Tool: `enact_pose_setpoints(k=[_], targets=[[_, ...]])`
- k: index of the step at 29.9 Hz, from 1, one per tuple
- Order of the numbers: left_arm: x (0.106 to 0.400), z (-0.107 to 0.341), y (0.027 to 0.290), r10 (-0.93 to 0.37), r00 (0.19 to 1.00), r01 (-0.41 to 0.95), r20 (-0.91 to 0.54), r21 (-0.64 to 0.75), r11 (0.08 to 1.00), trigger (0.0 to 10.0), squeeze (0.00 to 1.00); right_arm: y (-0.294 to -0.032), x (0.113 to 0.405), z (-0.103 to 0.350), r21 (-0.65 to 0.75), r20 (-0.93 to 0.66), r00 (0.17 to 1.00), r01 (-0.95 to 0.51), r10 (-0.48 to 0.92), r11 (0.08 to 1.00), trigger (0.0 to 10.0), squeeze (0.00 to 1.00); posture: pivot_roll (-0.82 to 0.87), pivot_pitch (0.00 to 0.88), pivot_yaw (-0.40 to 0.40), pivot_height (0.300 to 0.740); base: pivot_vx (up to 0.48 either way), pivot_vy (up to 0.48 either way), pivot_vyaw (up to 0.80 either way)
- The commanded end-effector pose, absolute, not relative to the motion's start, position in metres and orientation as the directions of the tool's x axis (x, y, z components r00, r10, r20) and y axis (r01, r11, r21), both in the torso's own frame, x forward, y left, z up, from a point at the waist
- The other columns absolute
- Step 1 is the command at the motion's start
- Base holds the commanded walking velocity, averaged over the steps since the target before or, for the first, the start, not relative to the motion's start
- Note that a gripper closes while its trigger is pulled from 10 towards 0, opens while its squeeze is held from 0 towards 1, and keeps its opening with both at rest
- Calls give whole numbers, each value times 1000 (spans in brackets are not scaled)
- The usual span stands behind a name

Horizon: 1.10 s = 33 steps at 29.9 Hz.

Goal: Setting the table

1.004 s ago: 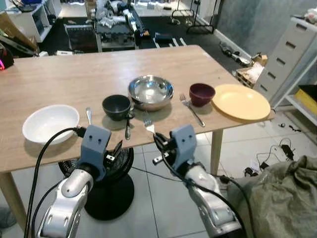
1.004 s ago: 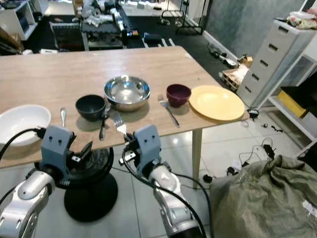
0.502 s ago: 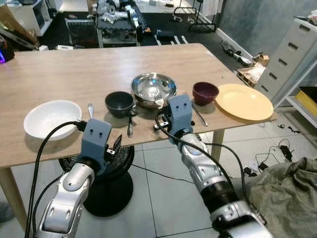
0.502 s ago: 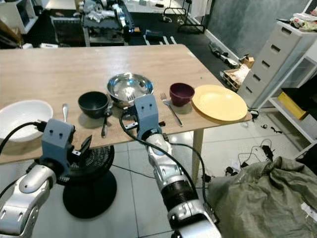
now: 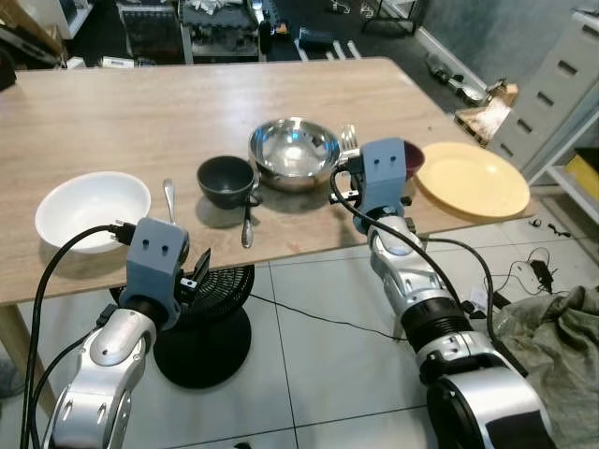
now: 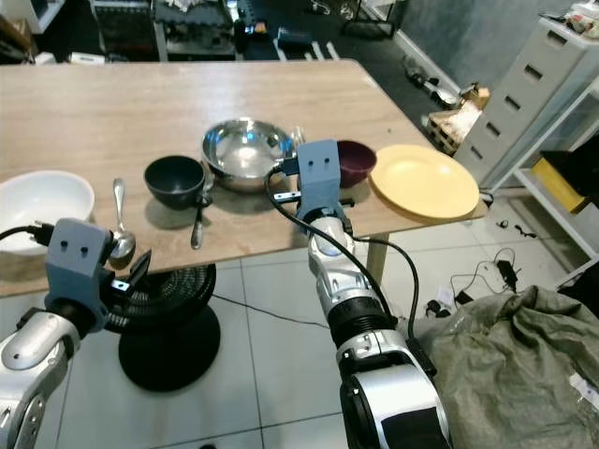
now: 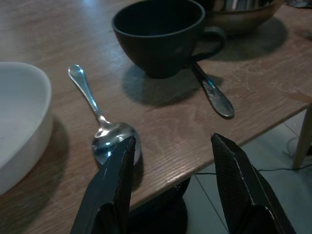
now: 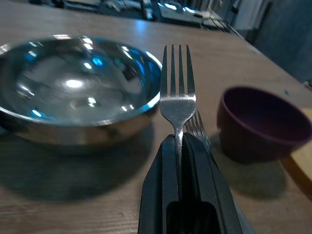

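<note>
1. The right gripper (image 8: 178, 146) has its two black fingers pressed together on the handle of a fork (image 8: 177, 92), tines pointing forward and level, held above the wooden table (image 5: 112, 122).
2. Just ahead of the tines, on one side, sits the steel bowl (image 8: 73, 87); on the other, the maroon cup (image 8: 263, 122). A second fork (image 8: 199, 129) lies on the table directly under the held one.
3. The yellow plate (image 5: 473, 178) lies beyond the cup, to the gripper's outer side.
4. To place the fork well, I judge it should be lowered flat into the gap without knocking cup or bowl, and released only once the handle rests on the wood.
5. The left gripper (image 7: 170, 165) hovers at the table edge, fingers spread apart and empty, with a spoon (image 7: 100, 122) just ahead of one finger and the dark mug (image 7: 161, 34) further on.
</note>
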<state>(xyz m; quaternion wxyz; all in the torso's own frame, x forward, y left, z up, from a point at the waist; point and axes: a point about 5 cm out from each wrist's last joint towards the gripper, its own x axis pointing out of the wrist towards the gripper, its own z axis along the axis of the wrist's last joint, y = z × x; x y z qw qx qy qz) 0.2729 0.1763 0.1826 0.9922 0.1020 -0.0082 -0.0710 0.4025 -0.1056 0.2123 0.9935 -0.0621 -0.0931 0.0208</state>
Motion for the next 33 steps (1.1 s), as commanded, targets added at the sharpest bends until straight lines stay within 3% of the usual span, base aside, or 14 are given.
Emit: enact_pose_setpoints(k=[1, 7, 21, 26, 32, 33], targets=[[267, 181, 175, -142, 990, 144, -22, 201, 969, 10000, 0, -107, 404, 216, -127, 215, 976, -4, 31, 992, 10000, 0, 228, 204, 9, 740, 0, 0, 0], [257, 185, 180, -130, 991, 135, -39, 208, 969, 10000, 0, -104, 406, 235, -105, 328, 945, 34, 2, 994, 10000, 0, 261, 234, 10, 740, 0, 0, 0], [245, 188, 184, -102, 993, 114, -66, 213, 970, 10000, 0, -88, 409, 255, -101, 384, 922, -17, 54, 995, 10000, 0, 306, 262, 2, 740, 0, 0, 0], [235, 187, 186, -87, 993, 103, -84, 215, 971, 10000, 0, -97, 411, 253, -139, 381, 922, 128, -66, 982, 10000, 0, 331, 279, 2, 740, 0, 0, 0], [233, 188, 186, -86, 992, 104, -93, 215, 971, 10000, 0, -102, 412, 253, -116, 373, 922, 160, -106, 980, 10000, 0, 339, 282, 5, 740, 0, 0, 0], [233, 188, 186, -85, 992, 104, -94, 215, 971, 10000, 0, -102, 412, 254, -115, 372, 923, 153, -101, 981, 10000, 314, 340, 282, 5, 740, 0, 0, 0]])
